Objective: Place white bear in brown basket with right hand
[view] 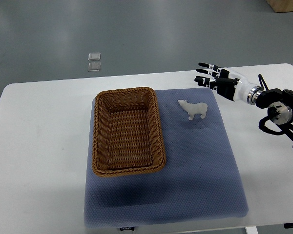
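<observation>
A white rectangular table (39,146) filled most of the view, and a blue-grey textured mat (200,175) lay spread over its middle. On the mat's left half sat a brown woven wicker basket (128,130), rectangular and empty, with its long sides running toward twelve and six o'clock.

Just beside the basket, at its two o'clock, a small white polar bear figurine (194,108) stood upright on the mat, well clear of the wicker rim, its head pointing toward nine o'clock, at the basket.

At the bear's two o'clock, near it but not touching, the robot's right hand (219,81) hung over the mat's far right corner. Its black-and-white fingers (205,71) were spread and extended toward nine o'clock, released and holding nothing. The right arm's wrist and black joint housing (279,108) ran in from the picture's right edge at about three o'clock.

Beyond the table's far edge, at eleven o'clock from the basket, two small pale square tiles (94,61) lay on the grey floor (151,34), one just behind the other.
</observation>
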Action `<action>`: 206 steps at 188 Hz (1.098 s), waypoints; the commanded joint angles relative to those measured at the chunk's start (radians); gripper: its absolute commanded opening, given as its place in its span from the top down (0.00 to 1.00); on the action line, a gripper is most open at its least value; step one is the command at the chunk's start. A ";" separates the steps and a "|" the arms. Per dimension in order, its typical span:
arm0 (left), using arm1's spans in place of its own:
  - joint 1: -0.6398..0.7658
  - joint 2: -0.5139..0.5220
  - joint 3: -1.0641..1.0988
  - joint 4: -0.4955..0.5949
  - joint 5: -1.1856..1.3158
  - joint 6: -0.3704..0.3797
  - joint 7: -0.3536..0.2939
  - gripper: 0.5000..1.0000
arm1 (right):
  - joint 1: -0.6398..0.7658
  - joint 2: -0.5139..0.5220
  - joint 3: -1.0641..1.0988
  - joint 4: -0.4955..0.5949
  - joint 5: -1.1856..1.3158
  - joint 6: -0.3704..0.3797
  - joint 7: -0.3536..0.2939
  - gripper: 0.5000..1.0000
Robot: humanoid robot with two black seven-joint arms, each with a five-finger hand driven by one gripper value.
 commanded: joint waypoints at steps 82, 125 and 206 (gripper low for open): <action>0.002 0.000 0.000 0.000 0.000 0.002 0.000 0.00 | 0.000 -0.001 -0.001 0.006 -0.062 0.001 0.002 0.15; 0.002 0.000 0.000 0.000 0.000 0.000 0.000 0.00 | 0.026 -0.013 -0.001 0.014 -0.318 0.043 0.069 0.15; 0.002 0.000 0.000 -0.005 0.000 0.000 0.000 0.00 | 0.091 -0.020 -0.018 0.014 -0.863 0.095 0.098 0.15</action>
